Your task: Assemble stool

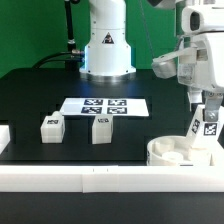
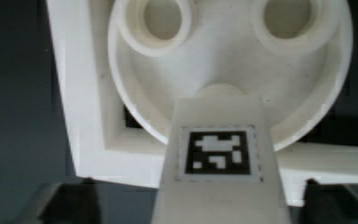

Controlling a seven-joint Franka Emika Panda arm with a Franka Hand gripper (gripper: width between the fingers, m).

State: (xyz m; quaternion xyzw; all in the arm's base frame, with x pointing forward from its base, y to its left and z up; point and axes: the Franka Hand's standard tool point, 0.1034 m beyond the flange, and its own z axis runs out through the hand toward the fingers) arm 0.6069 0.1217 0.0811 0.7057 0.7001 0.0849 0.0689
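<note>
The white round seat (image 1: 176, 153) lies at the exterior view's right, against the front rail. One tagged leg (image 1: 208, 125) stands tilted on the seat's rim. My gripper (image 1: 206, 107) reaches down over this leg from above. In the wrist view the leg (image 2: 218, 150) rises between my dark fingers (image 2: 69, 203), with a gap showing on each side, so the gripper (image 2: 201, 207) is open around it. Behind it the seat (image 2: 202, 60) shows two large holes. Two more legs (image 1: 52, 127) (image 1: 100, 130) lie on the black table.
The marker board (image 1: 105, 106) lies flat behind the two loose legs. A long white border rail (image 1: 90, 176) runs along the table's front edge. The robot's white base (image 1: 106, 50) stands at the back.
</note>
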